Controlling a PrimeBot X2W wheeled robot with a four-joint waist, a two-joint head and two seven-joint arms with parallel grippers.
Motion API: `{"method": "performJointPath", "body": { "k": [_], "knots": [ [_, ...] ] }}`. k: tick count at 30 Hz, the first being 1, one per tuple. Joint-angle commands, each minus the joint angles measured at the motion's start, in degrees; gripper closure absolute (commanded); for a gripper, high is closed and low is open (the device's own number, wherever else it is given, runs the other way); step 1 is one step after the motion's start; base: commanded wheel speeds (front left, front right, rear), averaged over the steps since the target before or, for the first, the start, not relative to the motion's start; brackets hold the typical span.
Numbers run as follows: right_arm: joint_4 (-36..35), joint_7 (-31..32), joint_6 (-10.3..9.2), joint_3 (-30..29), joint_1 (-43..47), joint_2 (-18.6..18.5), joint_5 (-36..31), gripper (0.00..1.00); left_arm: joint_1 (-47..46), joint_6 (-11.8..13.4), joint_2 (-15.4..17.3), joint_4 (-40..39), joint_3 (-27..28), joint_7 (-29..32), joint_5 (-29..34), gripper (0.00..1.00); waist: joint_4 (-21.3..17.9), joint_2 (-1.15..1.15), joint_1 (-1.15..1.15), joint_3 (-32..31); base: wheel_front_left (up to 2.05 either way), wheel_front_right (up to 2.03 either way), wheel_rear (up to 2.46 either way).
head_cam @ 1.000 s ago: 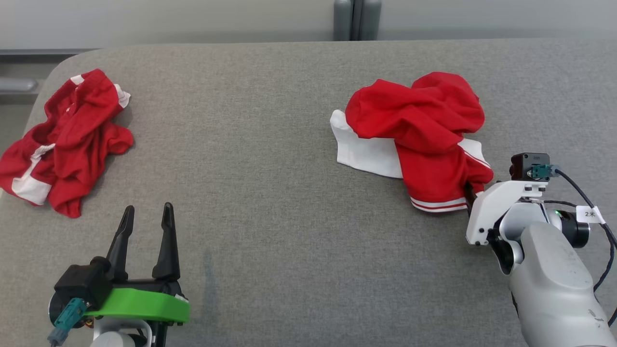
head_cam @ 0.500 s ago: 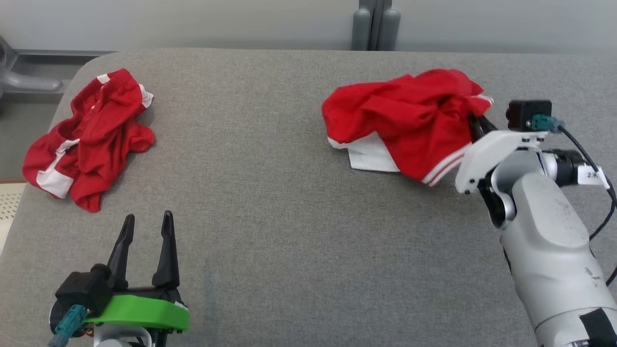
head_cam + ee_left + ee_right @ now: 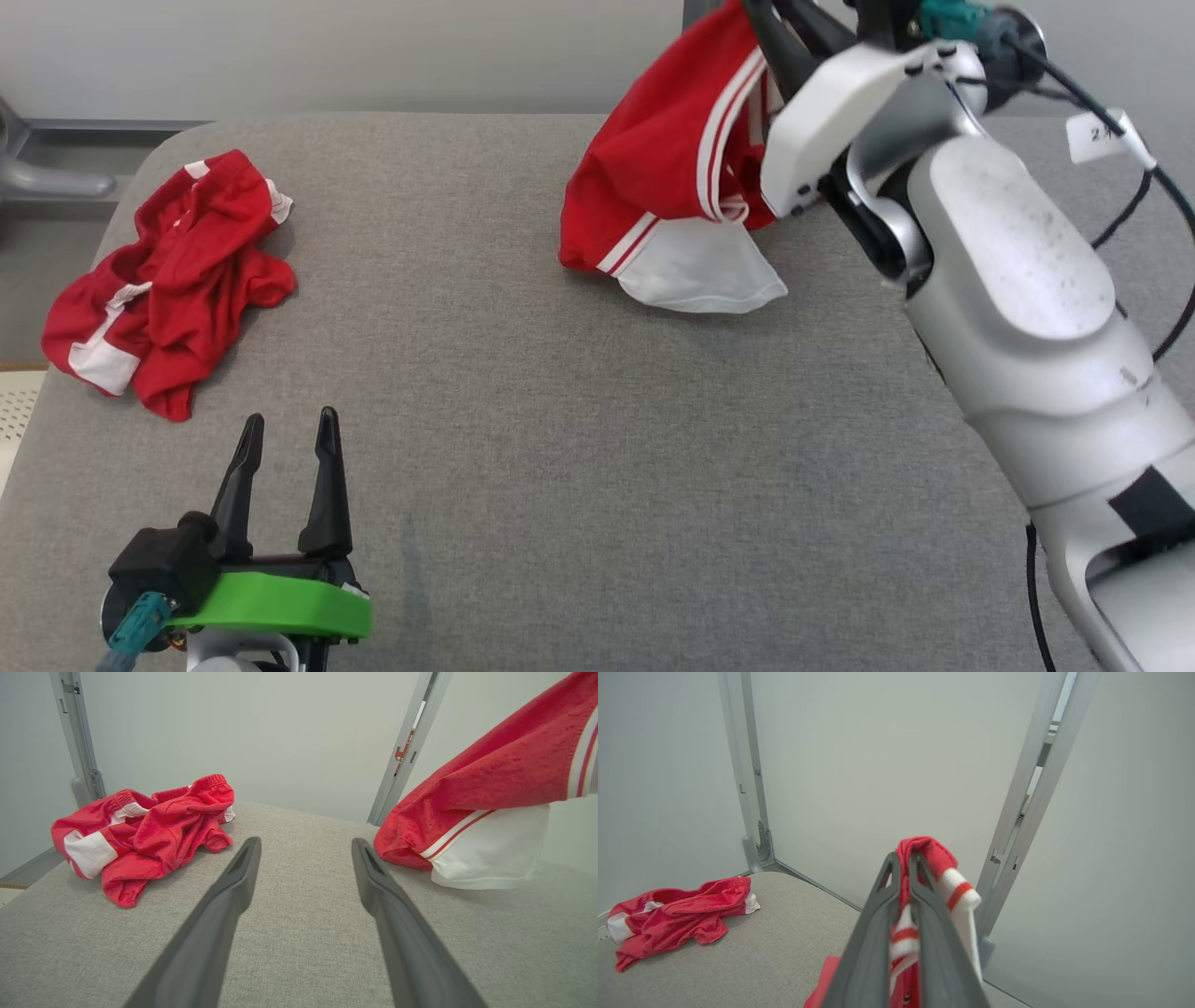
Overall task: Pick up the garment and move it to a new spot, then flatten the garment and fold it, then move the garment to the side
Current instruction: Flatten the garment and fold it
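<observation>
My right gripper [image 3: 764,21] is raised at the far right of the grey table [image 3: 560,467] and is shut on the garment [image 3: 653,177], a red piece with white stripes and a white panel. The right wrist view shows the striped hem [image 3: 948,882] pinched between the closed fingers [image 3: 901,861]. The garment hangs down from the grip, and its white lower end [image 3: 486,854] reaches the table top. My left gripper [image 3: 289,429] rests low at the near left, open with nothing between its fingers [image 3: 303,844].
A second red and white garment [image 3: 168,280] lies crumpled at the table's far left corner [image 3: 149,830] [image 3: 677,910]. Behind the table stand a pale wall and grey metal posts [image 3: 1036,788]. The table's left edge is rounded.
My right gripper has closed on the garment's hem and lifted it up off the table, so the cloth now hangs. The head camera has shifted too. The left arm has not moved.
</observation>
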Motion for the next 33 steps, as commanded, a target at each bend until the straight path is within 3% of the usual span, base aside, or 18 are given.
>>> {"method": "performJointPath", "body": {
  "k": [1,7,15,27,33],
  "knots": [
    [-0.37,-1.13,-0.06,1.66,-3.35,-0.38,1.41,1.0,-0.91,-0.13,-0.29,-0.18,-0.07,0.01,0.36,0.0,0.73,0.0,0.0,0.74,0.0,0.0,0.0],
    [1.82,-6.55,-0.06,8.21,-15.27,-1.16,5.43,1.0,-1.88,-0.27,-0.71,0.04,-0.38,0.01,0.2,0.0,2.4,0.0,0.0,1.82,0.0,0.0,0.0],
    [4.97,-14.3,-0.06,8.53,-24.08,-1.04,10.08,1.0,-1.8,-0.41,-0.91,-0.02,0.0,0.01,0.61,0.0,3.21,0.0,0.0,1.76,0.0,0.0,0.0],
    [16.02,-13.81,-0.07,2.68,-12.33,-8.2,12.3,1.0,-2.2,-0.42,-1.2,-0.38,0.27,0.02,0.63,0.0,0.52,0.0,0.0,2.77,0.0,0.0,0.0],
    [21.22,-15.01,-0.06,-1.75,-6.43,-12.37,10.28,1.0,-2.56,-0.46,-1.23,-0.29,-0.13,0.02,0.64,0.0,-0.33,0.0,0.0,3.2,0.0,0.0,0.0]
  ]
}}
